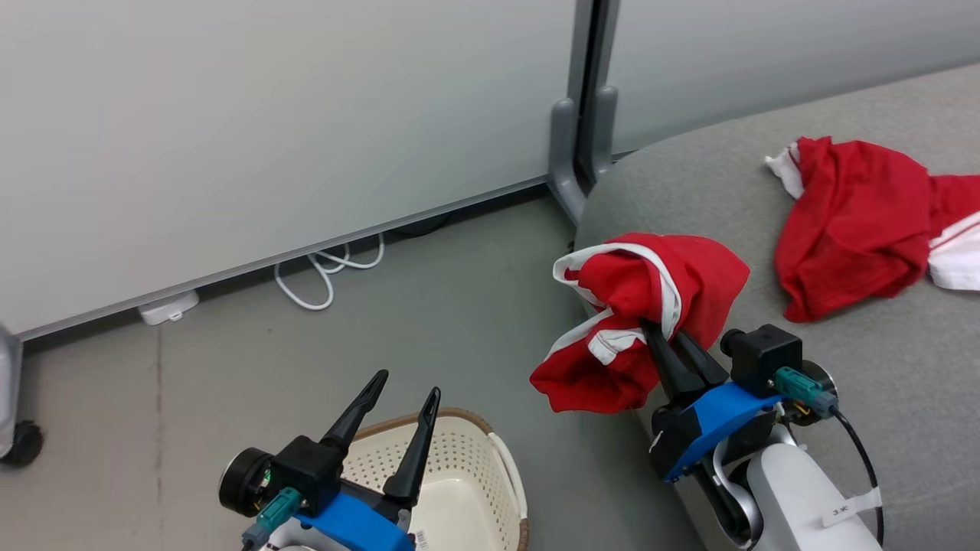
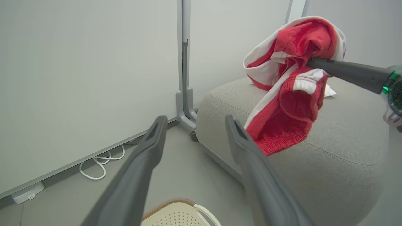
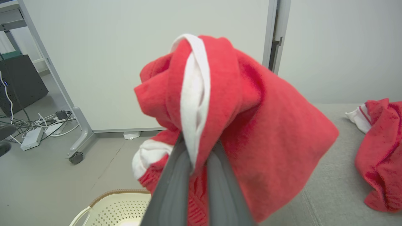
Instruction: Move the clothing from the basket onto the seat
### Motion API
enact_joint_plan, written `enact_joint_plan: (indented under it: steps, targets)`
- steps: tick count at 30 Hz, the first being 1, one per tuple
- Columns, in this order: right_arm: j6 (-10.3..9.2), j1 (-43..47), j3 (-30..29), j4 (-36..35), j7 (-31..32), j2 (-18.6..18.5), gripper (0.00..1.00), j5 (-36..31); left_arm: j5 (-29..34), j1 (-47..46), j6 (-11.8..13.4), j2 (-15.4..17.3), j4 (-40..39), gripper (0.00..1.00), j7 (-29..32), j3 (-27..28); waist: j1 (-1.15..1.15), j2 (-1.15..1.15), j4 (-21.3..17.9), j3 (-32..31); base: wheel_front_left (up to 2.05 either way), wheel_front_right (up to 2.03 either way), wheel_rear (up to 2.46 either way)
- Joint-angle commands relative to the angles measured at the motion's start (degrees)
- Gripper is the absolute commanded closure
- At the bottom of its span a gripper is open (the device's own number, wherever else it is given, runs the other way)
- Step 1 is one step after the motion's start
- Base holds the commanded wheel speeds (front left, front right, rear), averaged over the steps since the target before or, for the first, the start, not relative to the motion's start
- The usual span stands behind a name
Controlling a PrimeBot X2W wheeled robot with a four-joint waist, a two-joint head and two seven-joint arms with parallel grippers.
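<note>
My right gripper point(image 1: 660, 334) is shut on a red garment with white trim point(image 1: 639, 321), which hangs bunched in the air over the near-left edge of the grey seat point(image 1: 712, 191). The same garment point(image 3: 226, 125) drapes over that gripper's fingers point(image 3: 176, 185), and it hangs beside the seat point(image 2: 329, 150) as garment point(image 2: 292, 94). A second red garment with white striped panels point(image 1: 865, 222) lies crumpled further back on the seat. The cream basket point(image 1: 459, 474) stands on the floor at lower left. My left gripper point(image 1: 407, 384) hovers open above the basket, holding nothing.
A pale partition wall point(image 1: 268, 130) with a grey post and foot point(image 1: 578, 115) stands behind. White cables point(image 1: 325, 272) and a small white box point(image 1: 168, 308) lie along its base. A castor wheel point(image 1: 23, 442) sits at the far left. Grey floor lies between basket and seat.
</note>
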Motion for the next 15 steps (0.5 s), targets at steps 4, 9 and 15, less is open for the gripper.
enact_joint_plan:
  steps: [4,9,15]
  targets:
    - [0.01,-0.8,-0.2,-0.4,-0.6,0.0,1.00,0.0,0.0,-1.4,-0.1,0.2,0.0,0.00,-0.2,-0.6,0.00,0.00,-7.1,1.5,0.00,0.00,0.00]
    - [0.01,-0.9,-0.2,0.0,-1.1,0.0,1.00,0.5,-0.2,-1.7,-0.1,0.5,0.4,0.00,-0.1,-0.9,0.00,0.00,-12.0,2.2,0.00,0.00,0.00]
    - [0.02,-0.8,-0.5,0.4,-1.7,0.0,1.00,1.0,-0.1,-1.7,-0.1,0.8,0.3,0.00,-0.1,-0.8,0.00,0.00,-16.7,2.9,0.00,0.00,0.00]
